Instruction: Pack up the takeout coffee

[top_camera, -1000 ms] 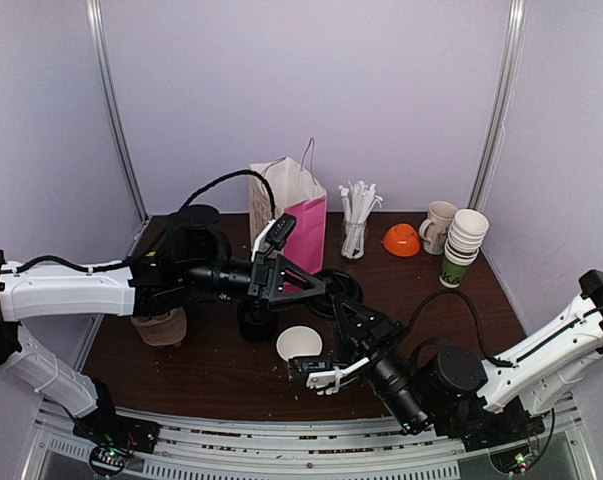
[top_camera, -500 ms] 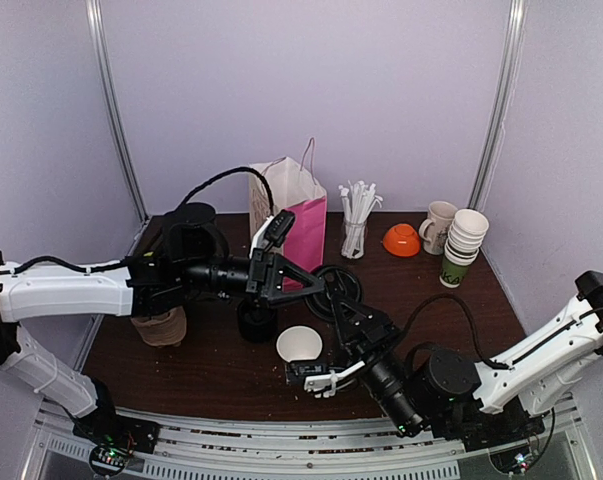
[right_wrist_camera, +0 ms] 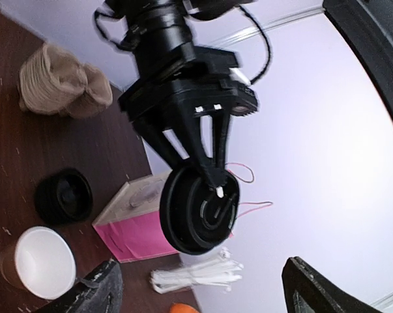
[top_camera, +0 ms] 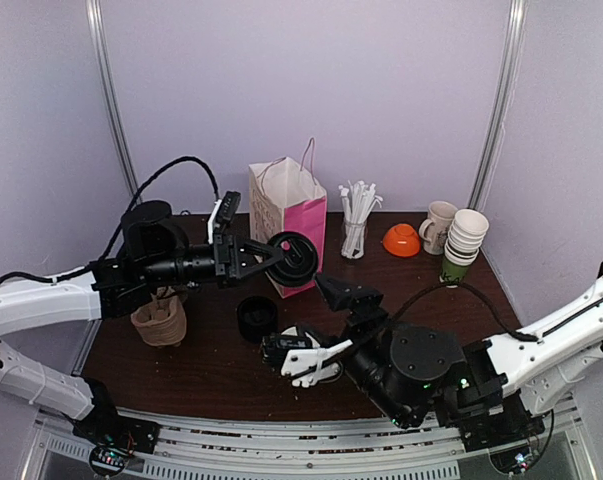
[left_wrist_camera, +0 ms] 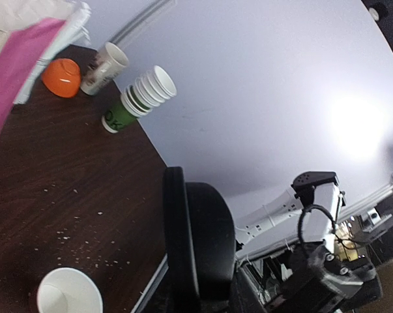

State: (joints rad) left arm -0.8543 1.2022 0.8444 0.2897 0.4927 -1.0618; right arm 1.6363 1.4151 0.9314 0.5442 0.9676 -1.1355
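Nearest you, your right hand (right_wrist_camera: 201, 264) stood wide, fingers far apart with nothing between them, high over the worktop (top_camera: 211, 365). Below it the paper cup (right_wrist_camera: 34, 262) of the takeout coffee sat upright on the worktop, open-topped, its white inside showing. A little farther, the stack of black lids (top_camera: 256, 318) rested near the cup, and the brown paper bundle (top_camera: 161, 322) lay off to the left. Above them, your left hand (top_camera: 281, 256) was closed on the rim of the black lid (top_camera: 299, 260), holding it on edge in the air, apart from the cup. Behind it stood the pink bag (top_camera: 299, 225), then the straws (top_camera: 357, 205), the orange bowl (top_camera: 401, 240), the mug (top_camera: 438, 225) and the stack of cups (top_camera: 464, 245).
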